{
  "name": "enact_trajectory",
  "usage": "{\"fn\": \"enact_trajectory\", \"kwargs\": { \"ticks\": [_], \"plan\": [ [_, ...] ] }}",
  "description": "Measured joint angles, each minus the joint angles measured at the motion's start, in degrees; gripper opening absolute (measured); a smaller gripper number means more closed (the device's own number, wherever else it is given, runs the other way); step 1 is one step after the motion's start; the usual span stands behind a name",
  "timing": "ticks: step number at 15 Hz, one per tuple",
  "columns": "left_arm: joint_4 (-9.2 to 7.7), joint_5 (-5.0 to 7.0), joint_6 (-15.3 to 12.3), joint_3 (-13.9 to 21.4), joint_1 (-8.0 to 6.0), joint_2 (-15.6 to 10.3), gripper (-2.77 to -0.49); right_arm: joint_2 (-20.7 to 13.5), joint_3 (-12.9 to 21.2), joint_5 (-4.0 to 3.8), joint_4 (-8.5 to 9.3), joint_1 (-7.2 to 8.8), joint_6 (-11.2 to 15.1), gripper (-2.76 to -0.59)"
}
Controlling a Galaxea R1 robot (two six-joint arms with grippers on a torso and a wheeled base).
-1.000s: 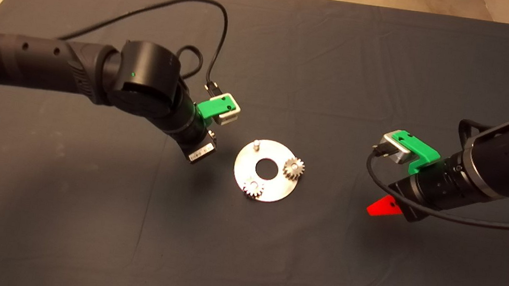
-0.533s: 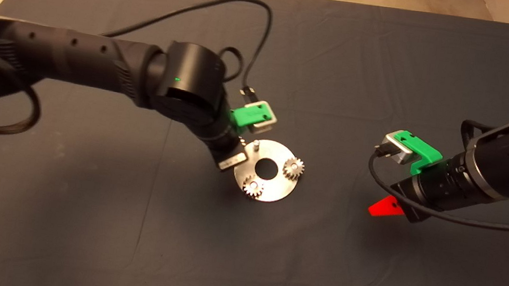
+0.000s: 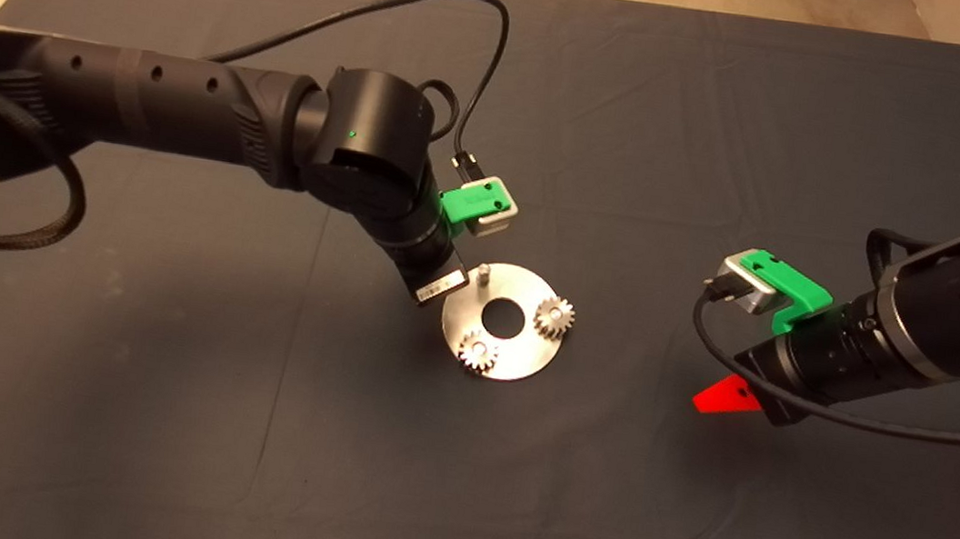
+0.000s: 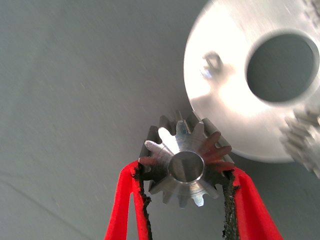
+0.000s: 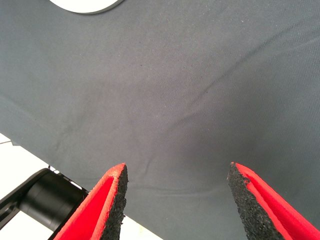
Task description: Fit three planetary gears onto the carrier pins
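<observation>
- A shiny gear (image 4: 186, 166) sits between the two red fingers (image 4: 126, 210) of the left gripper (image 4: 185, 200). The fingers squeeze it from both sides, so this claw is closed on the gear.
- In the left wrist view the held gear is just beside the rim of the round silver disc (image 4: 225, 120). It is near the one bare pin (image 4: 212, 65) but not on it.
- In the head view the disc (image 3: 515, 358) lies in the middle of the frame on the dark mat (image 3: 151, 412).
- Two more gears are already on pins: one (image 3: 555, 317) at the right side of the disc, one (image 3: 478, 354) at its lower left.
- The bare pin (image 3: 485, 272) stands at the upper left of the disc, with the left arm's end just beside it.
- The right gripper (image 5: 175, 200) hangs over bare mat at the right of the head view, well apart from the disc. Its claw is open and holds nothing.
</observation>
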Motion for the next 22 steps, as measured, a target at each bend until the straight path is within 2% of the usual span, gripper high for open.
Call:
{"fn": "enact_trajectory", "kwargs": {
  "ticks": [2,3,6,8,10,12,15,17,22],
  "plan": [
    [-0.05,-1.30,1.4,-2.6,0.02,1.0,-2.71,0.0,0.0,0.07,-0.02,0.00,0.0,-1.89],
    [0.01,-1.32,1.7,-3.7,0.02,1.4,-2.71,0.0,0.0,0.16,-0.01,0.01,0.0,-1.89],
    [-0.04,-2.46,2.5,-4.1,0.02,2.0,-2.71,0.0,0.0,0.14,-0.01,0.01,0.0,-1.89],
    [-0.05,-2.53,2.5,-4.3,0.02,2.5,-2.71,0.0,0.0,0.16,-0.02,0.00,0.0,-1.89],
    [0.00,-2.26,2.5,-4.6,0.02,4.2,-2.71,0.0,0.0,0.20,0.00,0.00,0.1,-1.89],
    [-0.10,-2.88,2.5,-4.6,0.02,5.4,-2.71,0.0,0.0,0.16,-0.02,0.00,0.1,-1.89],
    [-0.10,-4.13,2.2,-4.6,0.02,5.5,-2.71,0.0,0.0,-0.04,0.00,0.00,0.1,-1.89],
    [-0.07,-4.30,1.9,-4.6,0.05,5.5,-2.71,0.1,0.0,0.18,-0.02,0.02,0.1,-1.89],
    [-0.05,-4.87,1.9,-4.6,0.05,5.5,-2.71,0.0,0.0,0.13,0.00,0.00,0.1,-1.89]
  ]
}}
